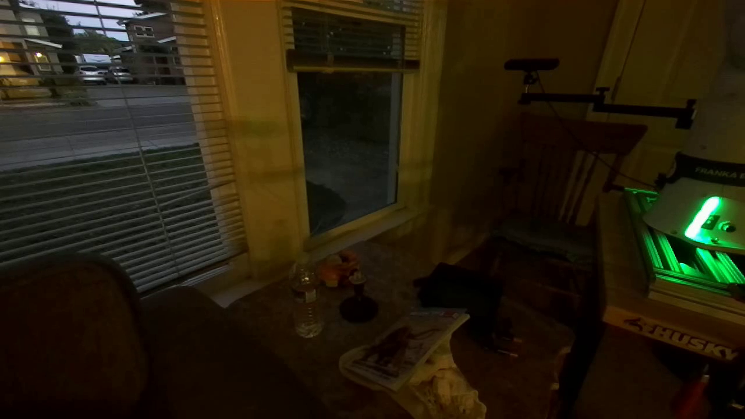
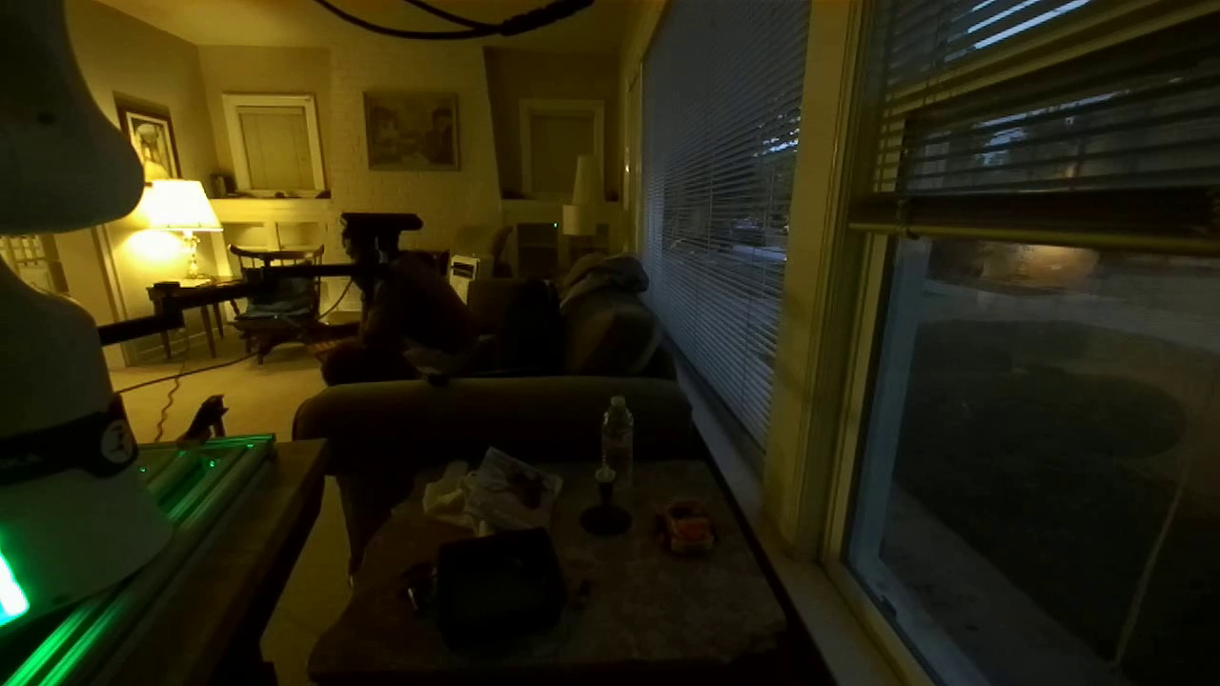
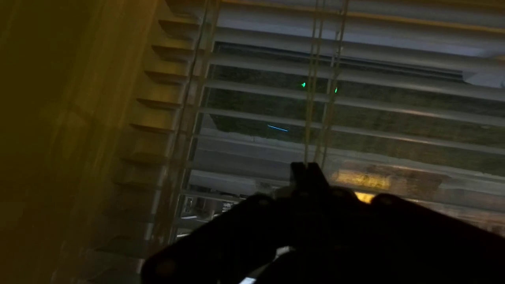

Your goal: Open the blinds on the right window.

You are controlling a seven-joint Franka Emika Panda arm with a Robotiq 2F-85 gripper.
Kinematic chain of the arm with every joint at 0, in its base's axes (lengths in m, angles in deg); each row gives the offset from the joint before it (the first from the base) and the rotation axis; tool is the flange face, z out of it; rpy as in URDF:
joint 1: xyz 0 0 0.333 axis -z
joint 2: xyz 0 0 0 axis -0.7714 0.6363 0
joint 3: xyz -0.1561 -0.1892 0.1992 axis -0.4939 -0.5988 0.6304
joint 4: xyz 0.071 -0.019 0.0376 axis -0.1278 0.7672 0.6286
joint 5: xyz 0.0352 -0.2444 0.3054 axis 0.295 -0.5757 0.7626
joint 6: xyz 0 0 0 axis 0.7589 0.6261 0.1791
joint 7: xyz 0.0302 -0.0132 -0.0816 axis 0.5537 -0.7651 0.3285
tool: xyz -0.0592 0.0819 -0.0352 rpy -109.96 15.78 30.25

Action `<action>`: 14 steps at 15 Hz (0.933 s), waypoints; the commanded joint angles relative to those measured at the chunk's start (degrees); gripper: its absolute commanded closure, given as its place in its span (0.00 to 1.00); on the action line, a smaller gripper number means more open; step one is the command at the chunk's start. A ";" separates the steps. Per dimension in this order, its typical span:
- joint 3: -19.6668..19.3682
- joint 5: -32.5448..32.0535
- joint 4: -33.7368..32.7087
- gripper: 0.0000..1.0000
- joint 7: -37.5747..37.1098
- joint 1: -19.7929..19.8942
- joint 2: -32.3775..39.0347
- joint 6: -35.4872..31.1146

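Grey-slatted blinds (image 3: 256, 87) spread behind the gripper (image 3: 306, 167), which only the wrist view shows, its fingers (image 3: 314, 175) together at slender cords (image 3: 309, 118); whether they pinch one, I cannot tell.

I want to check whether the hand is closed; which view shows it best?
The wrist view: the hand appears close up, its fingertips closed together, with cords running down to them, though finer detail is dark. Both exterior views show only parts of the arm, not the hand.
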 commanded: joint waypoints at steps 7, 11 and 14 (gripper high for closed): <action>-1.12 -3.07 12.50 1.00 1.47 0.00 -10.72 3.67; -1.54 -1.83 21.85 1.00 3.11 0.39 -16.01 0.27; -3.47 -1.45 27.92 1.00 3.55 -1.64 -18.68 -2.93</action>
